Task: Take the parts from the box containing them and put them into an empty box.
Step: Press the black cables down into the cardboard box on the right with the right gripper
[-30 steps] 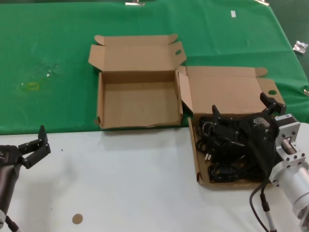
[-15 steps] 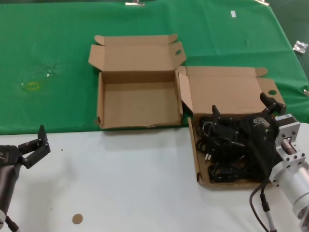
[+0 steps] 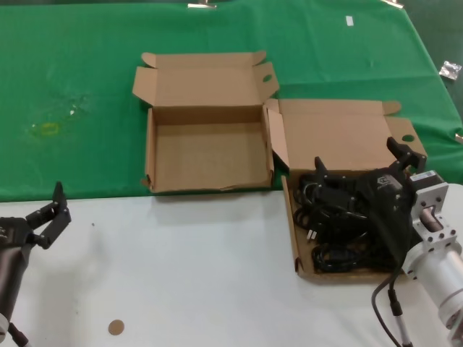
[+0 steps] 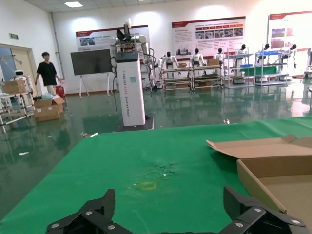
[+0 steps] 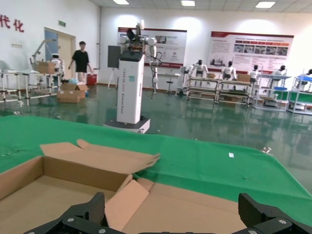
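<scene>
The black coiled cables [image 3: 336,231] lie bundled in the right cardboard box [image 3: 291,217], whose lid [image 3: 336,137] lies open behind it. My right gripper [image 3: 362,163] is open and hovers over the back of that tray, just above the cables and holding nothing. In the right wrist view its fingers [image 5: 95,207] frame the lid [image 5: 195,209]. The empty box [image 3: 210,155] lies open to the left on the green cloth, and its wall shows in the left wrist view [image 4: 253,183]. My left gripper [image 3: 47,217] is open and empty at the near left, over the white table.
A green cloth [image 3: 72,72] covers the far half of the table and white surface [image 3: 181,267] the near half. A small brown disc [image 3: 116,327] lies near the front edge. A yellowish mark [image 3: 47,129] is on the cloth at left. A small packet [image 3: 450,69] lies at far right.
My left gripper has shifted slightly to the left. My right gripper has edged a little over the cables. The boxes and cables have not moved.
</scene>
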